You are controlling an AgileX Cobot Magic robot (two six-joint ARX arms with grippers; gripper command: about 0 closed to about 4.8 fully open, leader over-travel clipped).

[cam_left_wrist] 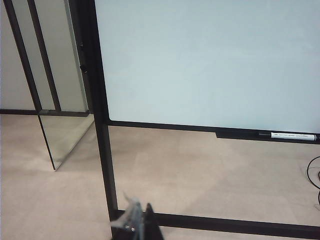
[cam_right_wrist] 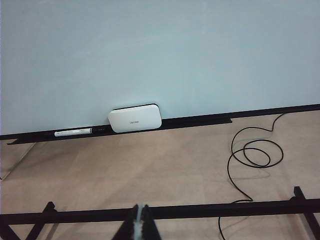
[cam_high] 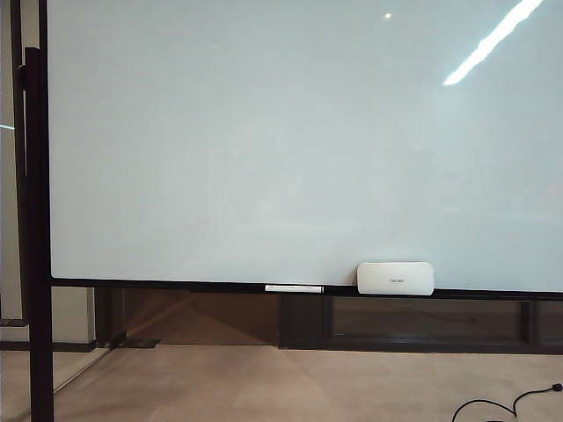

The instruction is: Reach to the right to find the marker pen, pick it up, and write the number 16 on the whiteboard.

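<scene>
Whiteboard (cam_high: 299,132), a very large glossy white panel on black metal posts, fills the exterior view, its surface bare of writing; neither arm is seen here. On its thin black lower rail a slim white marker pen (cam_high: 294,288) is laid flat, long axis along the rail, just beside a rounded white rectangular eraser block (cam_high: 395,278) on its right.

In the left wrist view the left gripper (cam_left_wrist: 136,222) is seen only as a tip low in the frame, jaws apparently drawn together, well apart from the pen (cam_left_wrist: 292,136), whose dark end is turned toward the post.

In the right wrist view the right gripper (cam_right_wrist: 140,222) is held with jaws pressed together on nothing, above the floor. The pen (cam_right_wrist: 75,132) is seen across the floor on the rail beside the eraser (cam_right_wrist: 135,118). The right arm is judged nearer; the jaws must be parted before any approach.
</scene>
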